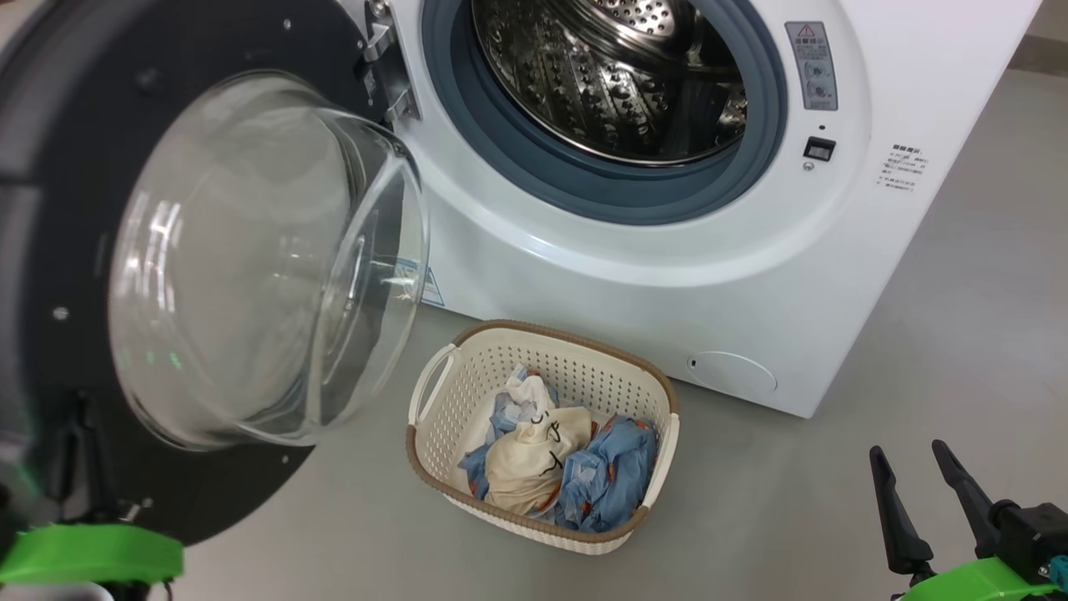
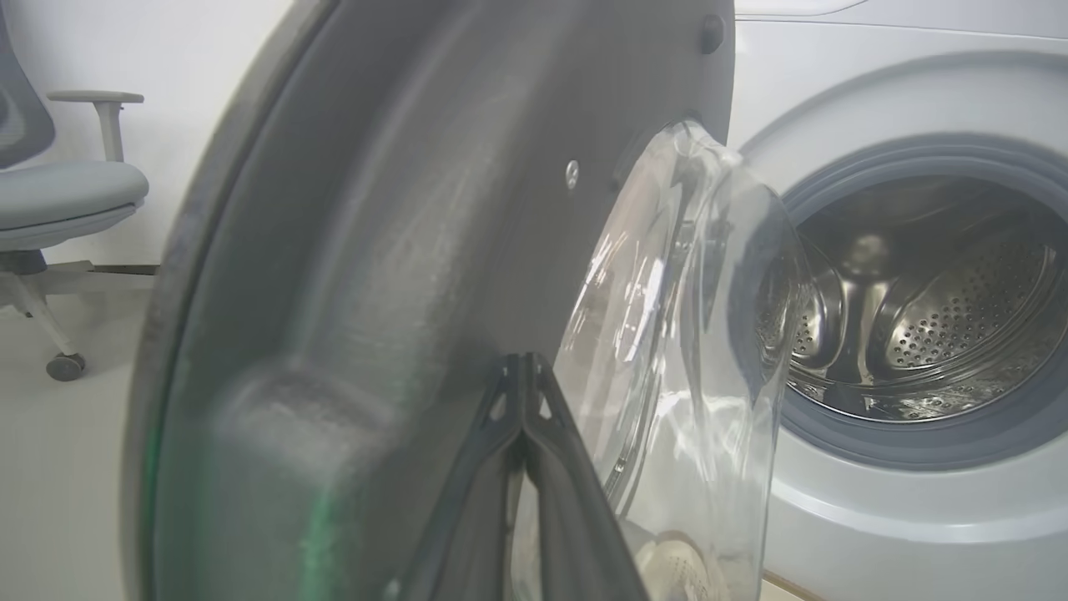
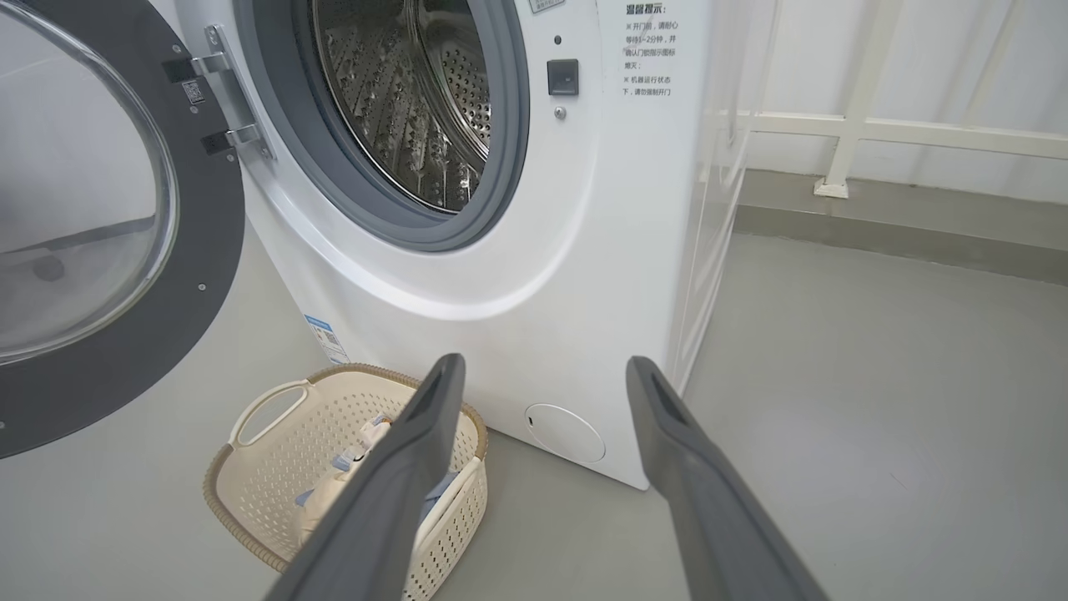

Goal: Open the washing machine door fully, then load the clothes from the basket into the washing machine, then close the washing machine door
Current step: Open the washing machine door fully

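The white washing machine (image 1: 601, 275) stands with its steel drum (image 1: 609, 75) exposed. Its door (image 1: 50, 167) is swung wide to the left, the glass bowl (image 1: 267, 259) bulging toward me. On the floor in front sits the cream basket (image 1: 455, 401), holding clothes: a cream garment (image 1: 534, 459) on light blue ones (image 1: 613, 476). My left gripper (image 2: 521, 363) is shut, with nothing between its fingers, its tips at the door's dark inner face (image 2: 400, 250) beside the glass; I cannot tell if they touch. My right gripper (image 1: 908, 451) hangs open, right of the basket (image 3: 275, 476), fingers (image 3: 434, 409) wide apart.
A grey office chair (image 2: 67, 192) stands left of the door by a white wall. A white railing (image 3: 876, 129) runs along the wall right of the washer. Bare grey floor (image 3: 834, 376) stretches right of the machine. A round filter cap (image 1: 734, 374) sits low on the front.
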Motion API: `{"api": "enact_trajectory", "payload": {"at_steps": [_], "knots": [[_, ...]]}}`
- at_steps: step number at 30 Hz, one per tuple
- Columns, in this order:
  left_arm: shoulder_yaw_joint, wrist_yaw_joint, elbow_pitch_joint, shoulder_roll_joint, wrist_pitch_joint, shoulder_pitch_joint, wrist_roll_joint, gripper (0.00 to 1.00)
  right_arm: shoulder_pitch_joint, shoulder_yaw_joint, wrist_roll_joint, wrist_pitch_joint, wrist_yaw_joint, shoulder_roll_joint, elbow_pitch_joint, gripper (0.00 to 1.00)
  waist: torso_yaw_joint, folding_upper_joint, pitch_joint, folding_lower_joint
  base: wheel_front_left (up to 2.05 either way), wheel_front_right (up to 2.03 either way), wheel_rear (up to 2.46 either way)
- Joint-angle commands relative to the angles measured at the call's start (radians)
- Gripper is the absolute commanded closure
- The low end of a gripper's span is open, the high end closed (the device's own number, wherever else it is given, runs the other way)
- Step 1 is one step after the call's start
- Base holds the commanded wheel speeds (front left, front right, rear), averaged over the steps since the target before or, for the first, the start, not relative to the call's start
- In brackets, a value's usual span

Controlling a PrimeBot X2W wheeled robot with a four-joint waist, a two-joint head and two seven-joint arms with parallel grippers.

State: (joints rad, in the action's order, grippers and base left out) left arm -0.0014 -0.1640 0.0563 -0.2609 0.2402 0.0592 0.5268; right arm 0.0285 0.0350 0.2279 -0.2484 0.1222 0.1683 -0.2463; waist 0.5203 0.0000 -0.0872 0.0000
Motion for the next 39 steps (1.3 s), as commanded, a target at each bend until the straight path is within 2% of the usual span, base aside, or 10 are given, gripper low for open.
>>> {"api": "enact_trajectory", "payload": {"at_steps": [1,12,20,23,27,32,39], "knots": [[0.069,-0.010,0.004,-0.052,0.014,0.066,0.005,1.00,-0.030,-0.023,-0.016,-0.013,0.008,0.020,0.027,0.00,0.002,0.0000,-0.010,0.0000,0.00,0.00,0.00],[0.182,0.049,0.217,-0.085,0.021,0.233,-0.022,1.00,-0.053,-0.010,-0.023,-0.013,0.008,0.048,0.044,0.00,0.008,0.0000,-0.074,0.0000,0.00,0.00,0.00],[0.294,0.127,0.395,-0.104,0.021,0.365,-0.082,1.00,-0.078,-0.011,-0.028,-0.013,0.008,0.070,0.060,0.00,-0.005,0.0000,-0.134,0.0000,0.00,0.00,0.00],[0.358,0.172,0.462,-0.098,0.021,0.428,-0.095,1.00,-0.093,-0.010,-0.030,-0.013,0.008,0.081,0.067,0.00,-0.012,0.0000,-0.168,0.0000,0.00,0.00,0.00],[0.403,0.203,0.547,-0.109,0.021,0.495,-0.130,1.00,-0.106,-0.011,-0.032,-0.013,0.008,0.093,0.072,0.00,-0.019,0.0000,-0.199,0.0000,0.00,0.00,0.00],[0.451,0.224,0.641,-0.132,0.022,0.573,-0.171,1.00,-0.124,-0.012,-0.034,-0.013,0.008,0.105,0.076,0.00,-0.030,0.0000,-0.231,0.0000,0.00,0.00,0.00],[0.506,0.230,0.724,-0.161,0.022,0.643,-0.220,1.00,-0.138,-0.013,-0.035,-0.013,0.008,0.114,0.076,0.00,-0.040,0.0000,-0.254,0.0000,0.00,0.00,0.00]]}}
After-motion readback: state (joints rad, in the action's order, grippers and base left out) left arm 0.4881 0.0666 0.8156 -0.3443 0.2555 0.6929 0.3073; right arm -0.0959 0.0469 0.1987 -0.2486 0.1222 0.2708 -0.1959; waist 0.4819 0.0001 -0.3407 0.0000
